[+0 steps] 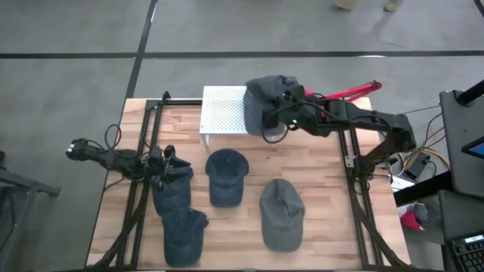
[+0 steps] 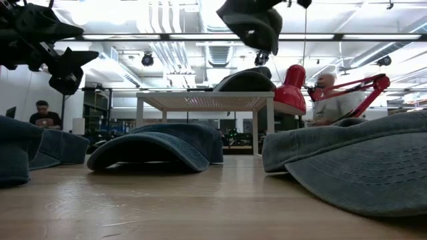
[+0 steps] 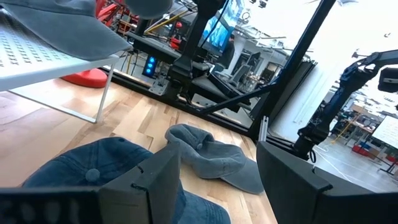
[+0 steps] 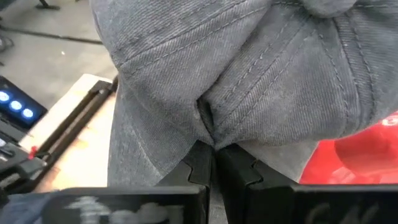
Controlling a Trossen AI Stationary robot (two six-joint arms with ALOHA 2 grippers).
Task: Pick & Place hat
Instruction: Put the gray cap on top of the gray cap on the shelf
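Hat (image 1: 261, 97) was in the right hand (image 1: 281, 115), fingers pinched together on a fold of grey fabric, clear in the right wrist view. It was held in the air at roughly 12 o'clock on the tabletop (image 1: 333, 219), over the right edge of the white perforated stand (image 1: 224, 112); low view showed it hanging well above the stand top, where another cap already sat. Judged step: transport/place phase, grasp done, release not yet. Next move likely needs the arm to bring the hat down over the stand, clear of the cap already there and the red lamp (image 1: 349, 91) just behind, then part the fingers. Left hand (image 1: 162, 160) waited at 9 o'clock, fingers apart, hovering over a blue cap (image 1: 172, 187). Three more caps lay on the tabletop at 7 and 5 o'clock and at centre.
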